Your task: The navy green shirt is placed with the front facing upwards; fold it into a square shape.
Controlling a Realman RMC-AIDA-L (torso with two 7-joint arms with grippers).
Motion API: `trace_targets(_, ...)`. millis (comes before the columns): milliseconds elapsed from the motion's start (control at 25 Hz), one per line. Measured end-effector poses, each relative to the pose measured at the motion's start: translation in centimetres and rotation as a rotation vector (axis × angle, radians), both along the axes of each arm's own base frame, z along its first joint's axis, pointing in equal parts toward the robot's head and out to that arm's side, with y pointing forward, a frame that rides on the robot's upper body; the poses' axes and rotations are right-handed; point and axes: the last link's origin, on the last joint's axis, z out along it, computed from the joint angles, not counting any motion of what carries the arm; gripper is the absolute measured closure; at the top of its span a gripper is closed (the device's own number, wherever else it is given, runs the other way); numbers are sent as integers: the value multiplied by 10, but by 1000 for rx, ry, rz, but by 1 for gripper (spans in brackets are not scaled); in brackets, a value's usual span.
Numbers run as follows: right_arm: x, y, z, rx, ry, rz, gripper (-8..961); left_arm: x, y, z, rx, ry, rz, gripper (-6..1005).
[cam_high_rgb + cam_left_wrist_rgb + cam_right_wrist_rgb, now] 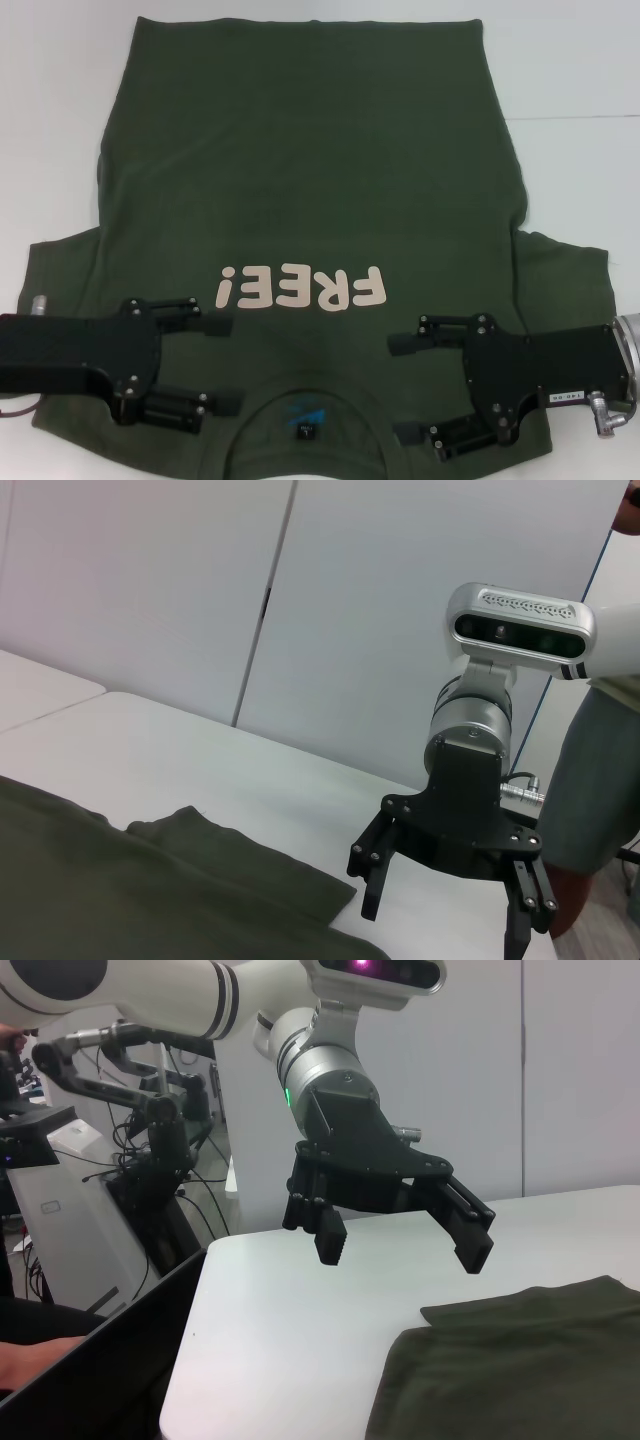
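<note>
The navy green shirt (pixel 310 170) lies flat and front up on the white table (pixel 570 100). Its pink "FREE!" print (pixel 300 288) is nearer the middle and its collar with the blue label (pixel 305 420) is at the near edge. My left gripper (pixel 222 363) is open and hovers over the shirt just left of the collar. My right gripper (pixel 402 390) is open just right of the collar. The left wrist view shows the right gripper (pixel 445 920) beside a sleeve of the shirt (pixel 230 865). The right wrist view shows the left gripper (pixel 400 1245) above the table near the shirt (pixel 510 1370).
Both short sleeves (pixel 60 270) (pixel 565 270) spread out to the sides. A person (pixel 600 770) stands past the table's end. Dark equipment on stands and cables (pixel 150 1150) sits beyond the other end, with a hand (pixel 40 1355) low by the table's corner.
</note>
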Motion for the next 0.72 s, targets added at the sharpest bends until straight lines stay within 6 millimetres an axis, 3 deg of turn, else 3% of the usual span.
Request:
trace_targets(560, -1, 0, 0, -3, 6, -6, 31, -3, -4, -2, -17, 7, 7, 64)
trace_targets(720, -4, 10, 4, 5, 24, -108, 32, -3, -4, -2, -14, 2, 8, 64)
